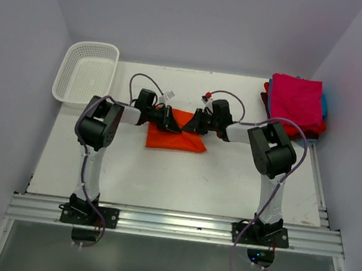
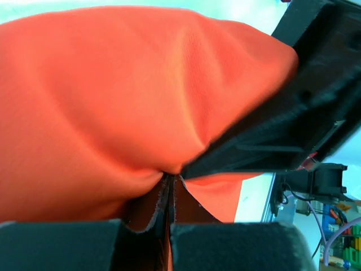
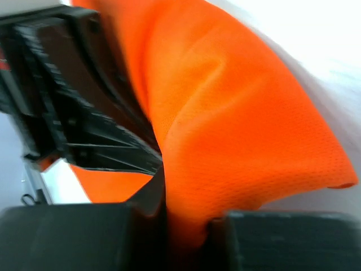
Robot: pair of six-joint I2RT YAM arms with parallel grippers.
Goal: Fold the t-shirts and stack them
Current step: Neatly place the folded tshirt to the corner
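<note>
With the left tool (image 1: 171,124) and right tool (image 1: 193,124) each clamped on the middle of the orange t-shirt (image 1: 177,141) at the centre of the counter (image 1: 163,179), I am aiming to carry both pinches level so the fold lands square.

From above, the left tool (image 1: 175,126) and the right tool (image 1: 190,127) meet over the far middle of the orange t-shirt (image 1: 175,140) and cover it there. Their dark fingertips are too small to tell apart. In the stack of folded t-shirts (image 1: 296,99) at the far right of the desk (image 1: 163,173), only thin red and blue edges show under the pink top one, so the layers cannot be counted. In the left wrist view the orange cloth runs off the left edge, and the right tool's black body hides its right part. The right wrist view is blurred, and the left tool there is a dark smear cut off at the left edge.
</note>
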